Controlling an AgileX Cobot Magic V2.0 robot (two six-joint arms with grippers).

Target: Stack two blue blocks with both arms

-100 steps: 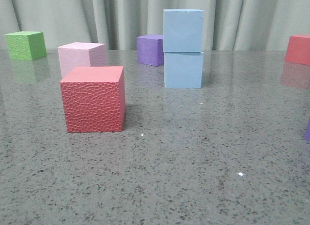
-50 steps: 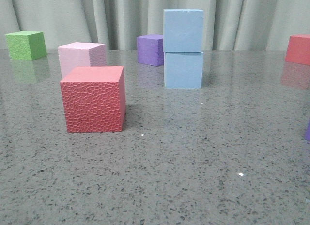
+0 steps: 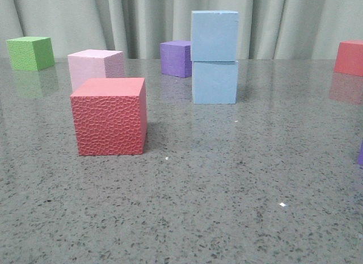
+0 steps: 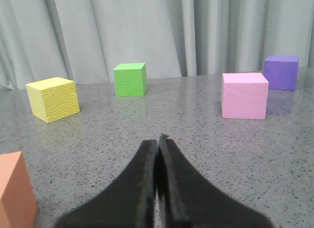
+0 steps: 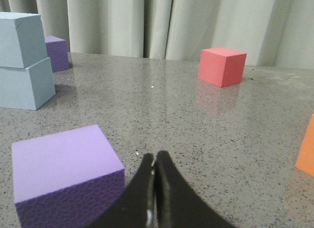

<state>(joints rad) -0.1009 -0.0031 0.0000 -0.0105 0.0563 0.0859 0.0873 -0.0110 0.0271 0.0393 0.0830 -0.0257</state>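
Nothing is moving between the earlier front views and now: the upper blue block (image 3: 214, 36) is sitting squarely on the lower blue block (image 3: 214, 82) toward the far edge of the tabletop (image 3: 227, 190), just beside the dark purple cube (image 3: 176, 58). Both arms are hanging back, the left gripper (image 4: 158, 144) and the right gripper (image 5: 155, 162) each showing fingers pressed together on nothing. By my judgement the stack is looking finished, so the remaining risk is an arm sweeping past and clipping the light upper block, or nudging the red cube (image 3: 109, 116) or nearer purple cube (image 5: 64, 174).
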